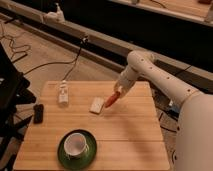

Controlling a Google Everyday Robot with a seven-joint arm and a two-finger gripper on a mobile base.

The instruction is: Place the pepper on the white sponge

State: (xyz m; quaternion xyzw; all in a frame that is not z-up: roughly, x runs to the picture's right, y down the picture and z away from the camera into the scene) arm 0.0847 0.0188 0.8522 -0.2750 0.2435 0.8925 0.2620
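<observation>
Risk of a miss: sponge (96,105) small and flat, pepper (111,99) long and tapered, so likely to roll or tip off onto the table (130,135) if released off-centre or from too high. Risk of a shove: sponge light, easily pushed toward the white bottle (63,93) if the pepper tip drags across it. Cup (76,144) on green saucer (64,156) well apart, no hazard.

Arm reaching in from the right, elbow raised, forearm angled down and to the left over the table's far edge. Gripper (116,93) closed on the pepper's upper end, pepper hanging tilted, tip down, just beside the sponge's right edge and apparently above the surface. Contact with the sponge not discernible
</observation>
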